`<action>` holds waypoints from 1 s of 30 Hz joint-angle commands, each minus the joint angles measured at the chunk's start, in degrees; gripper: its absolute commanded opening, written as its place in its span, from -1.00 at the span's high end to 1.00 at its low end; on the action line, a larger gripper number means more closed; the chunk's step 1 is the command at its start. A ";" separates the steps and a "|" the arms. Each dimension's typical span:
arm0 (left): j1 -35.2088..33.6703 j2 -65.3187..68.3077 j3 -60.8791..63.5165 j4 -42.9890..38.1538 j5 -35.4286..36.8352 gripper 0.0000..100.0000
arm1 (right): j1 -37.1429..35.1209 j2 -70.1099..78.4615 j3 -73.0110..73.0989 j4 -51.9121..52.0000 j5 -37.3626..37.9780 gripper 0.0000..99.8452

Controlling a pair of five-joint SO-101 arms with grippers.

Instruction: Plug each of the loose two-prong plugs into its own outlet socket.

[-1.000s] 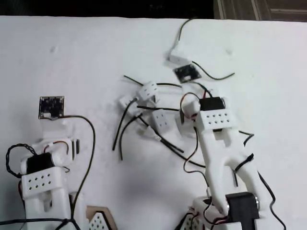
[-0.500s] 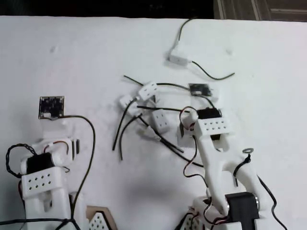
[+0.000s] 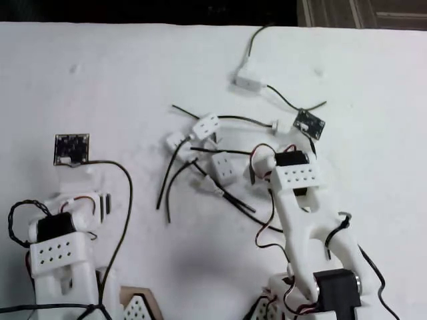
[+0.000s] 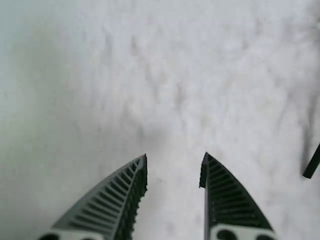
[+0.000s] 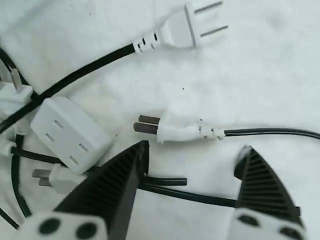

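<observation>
The right gripper (image 5: pixel 195 149) hangs wide open over the tangle of leads in the middle of the table (image 3: pixel 107 73) and holds nothing. In its wrist view a loose plug (image 5: pixel 167 129) lies flat just ahead of the gap between the fingertips, touching neither. Its two prongs are bare and its cord (image 5: pixel 270 132) runs off past one finger (image 5: pixel 257 185). A second plug (image 5: pixel 186 27) lies farther out, also unplugged, and its black lead trails back beside a socket (image 5: pixel 67 131), a white block with paired slots facing up. A third plug (image 5: pixel 52 177) lies just under that block, close beside the other finger. In the high view the white blocks sit among looping black leads. A near socket (image 3: pixel 223 167) lies just beside the right arm's wrist and is probably the block seen from the wrist. A left socket (image 3: pixel 207 125) lies up and to the left of it, and a far socket (image 3: pixel 247 81) lies well apart toward the table's far edge. The left gripper (image 4: pixel 175 157) belongs to the arm at the table's near left corner. It hovers over bare white surface with its jaws moderately apart and nothing between them, and a black cord end (image 4: pixel 311 162) shows off to one side.
</observation>
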 commanded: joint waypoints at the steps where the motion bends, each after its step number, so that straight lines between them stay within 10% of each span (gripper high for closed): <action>1: -0.40 -1.19 -0.18 -1.05 -0.62 0.63 | 1.89 -1.63 -0.26 -2.59 -2.99 0.46; 20: -0.40 -1.19 -0.18 -1.05 -0.62 0.63 | 4.97 16.31 -3.60 -10.33 -3.34 0.47; 30: -0.40 -1.19 0.00 -1.05 -2.29 0.63 | 5.58 23.16 -12.13 -2.86 -2.99 0.95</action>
